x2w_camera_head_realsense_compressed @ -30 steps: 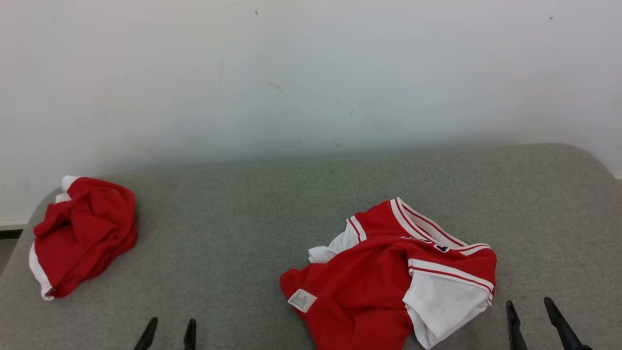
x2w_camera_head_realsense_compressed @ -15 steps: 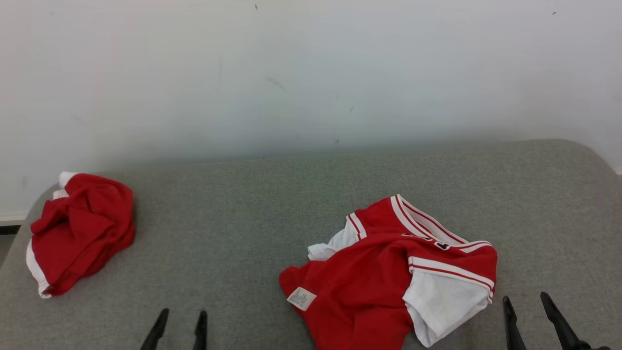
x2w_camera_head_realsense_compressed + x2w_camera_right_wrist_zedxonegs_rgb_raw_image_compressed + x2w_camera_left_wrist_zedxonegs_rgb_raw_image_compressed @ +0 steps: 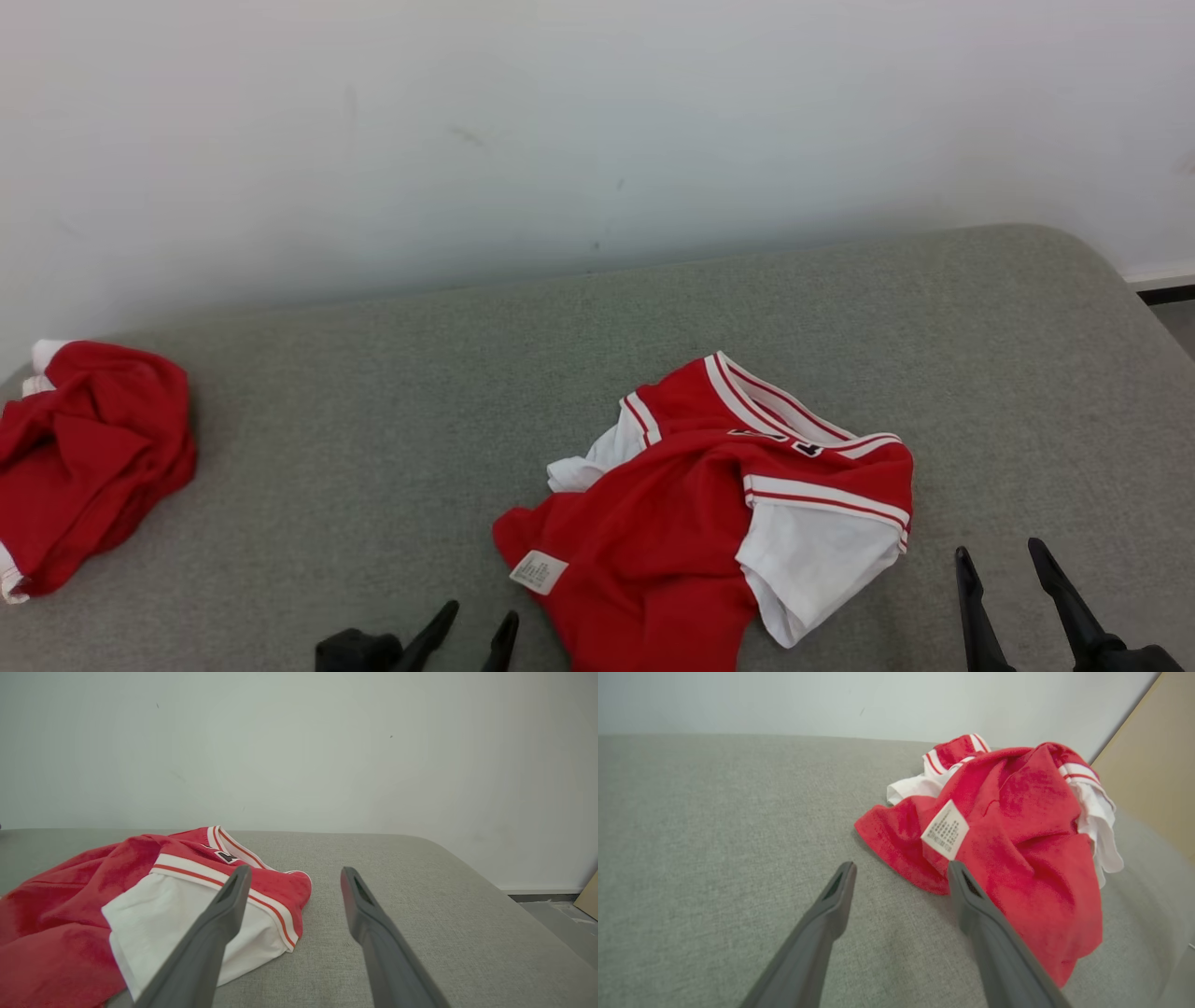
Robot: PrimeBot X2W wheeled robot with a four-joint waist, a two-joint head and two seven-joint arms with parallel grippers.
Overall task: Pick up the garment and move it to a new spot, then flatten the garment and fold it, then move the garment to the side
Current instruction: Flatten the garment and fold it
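A crumpled red and white garment (image 3: 709,513) with a white label lies on the grey surface (image 3: 392,411), slightly right of centre. My left gripper (image 3: 481,623) is open just left of its near red corner; in the left wrist view the right finger (image 3: 971,896) reaches the cloth's edge below the label on the garment (image 3: 1017,826). Open as well, my right gripper (image 3: 999,560) stands to the right of the white sleeve part. In the right wrist view the garment (image 3: 140,896) lies left of the right gripper (image 3: 295,873).
A second bunched red garment (image 3: 84,457) lies at the far left edge of the grey surface. A white wall (image 3: 597,131) rises behind. The surface's rounded right corner (image 3: 1102,271) drops to the floor. Bare grey surface stretches between the two garments.
The camera has shifted, so everything sits further left and a little higher in view. My left gripper has moved right, toward the garment's near corner. Both grippers stay open.
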